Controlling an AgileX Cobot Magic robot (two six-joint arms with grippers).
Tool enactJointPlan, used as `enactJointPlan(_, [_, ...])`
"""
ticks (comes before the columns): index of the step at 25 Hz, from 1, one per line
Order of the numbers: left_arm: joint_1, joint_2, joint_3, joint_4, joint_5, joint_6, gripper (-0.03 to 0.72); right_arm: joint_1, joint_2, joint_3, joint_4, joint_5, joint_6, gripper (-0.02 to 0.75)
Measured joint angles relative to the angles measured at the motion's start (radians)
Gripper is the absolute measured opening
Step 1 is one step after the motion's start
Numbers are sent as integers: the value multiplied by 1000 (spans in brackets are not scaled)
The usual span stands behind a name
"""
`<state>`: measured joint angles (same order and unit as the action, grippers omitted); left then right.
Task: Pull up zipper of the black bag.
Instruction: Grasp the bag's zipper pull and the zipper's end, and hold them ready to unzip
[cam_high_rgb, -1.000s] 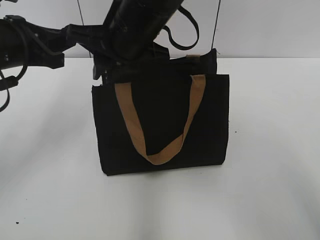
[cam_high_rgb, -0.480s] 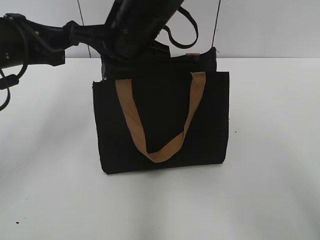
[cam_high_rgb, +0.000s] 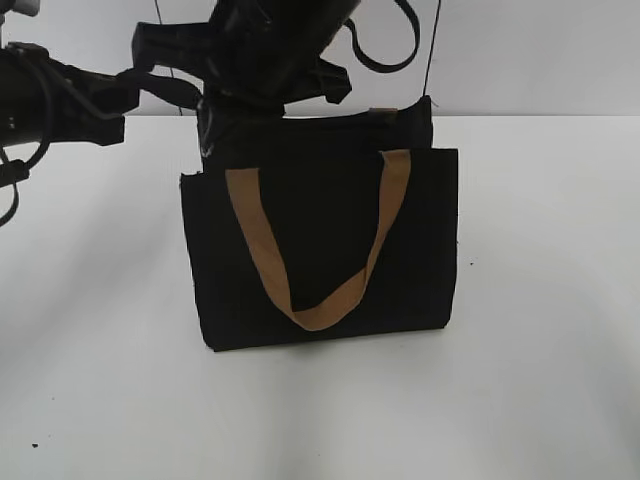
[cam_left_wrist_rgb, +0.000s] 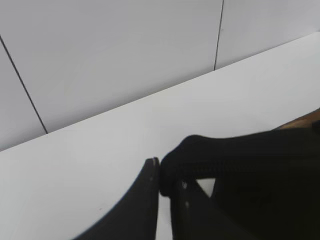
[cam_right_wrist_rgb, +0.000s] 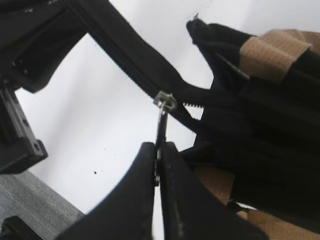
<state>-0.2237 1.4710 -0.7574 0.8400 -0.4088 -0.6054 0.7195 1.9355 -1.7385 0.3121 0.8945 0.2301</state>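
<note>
The black bag (cam_high_rgb: 320, 250) stands upright mid-table, its front tan strap (cam_high_rgb: 320, 310) hanging in a V. My left gripper (cam_left_wrist_rgb: 165, 172) is shut on black fabric at the bag's (cam_left_wrist_rgb: 250, 160) top corner; in the exterior view it sits at the bag's top left (cam_high_rgb: 205, 140). My right gripper (cam_right_wrist_rgb: 158, 150) is shut on the silvery pull tab (cam_right_wrist_rgb: 161, 120) of the zipper (cam_right_wrist_rgb: 120, 55), which runs taut along the bag's (cam_right_wrist_rgb: 260, 130) top edge. In the exterior view the right arm's jaws and the zipper's end strip between the grippers can be seen.
The white table (cam_high_rgb: 540, 350) spreads round the bag, with a white panelled wall (cam_high_rgb: 540, 50) behind it. A black cable loop (cam_high_rgb: 385, 50) hangs off the right arm. The left arm's black body (cam_right_wrist_rgb: 25, 50) is close to the right gripper.
The right arm has risen and shifted slightly left above the bag's top left. The bag's rear top edge now shows more. The left arm has stayed at the corner.
</note>
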Motion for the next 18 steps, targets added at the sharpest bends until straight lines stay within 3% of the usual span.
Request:
enactJointPlan(6, [-5, -34, 33, 7, 40, 0, 36, -43, 0, 0, 78, 57, -127, -9])
enactJointPlan(14, [-5, -99, 129, 3, 74, -55, 36, -167, 37, 0, 337, 156, -339, -9])
enactJointPlan(18, [-5, -116, 171, 3, 78, -68, 36, -212, 44, 0, 370, 226, -376, -9])
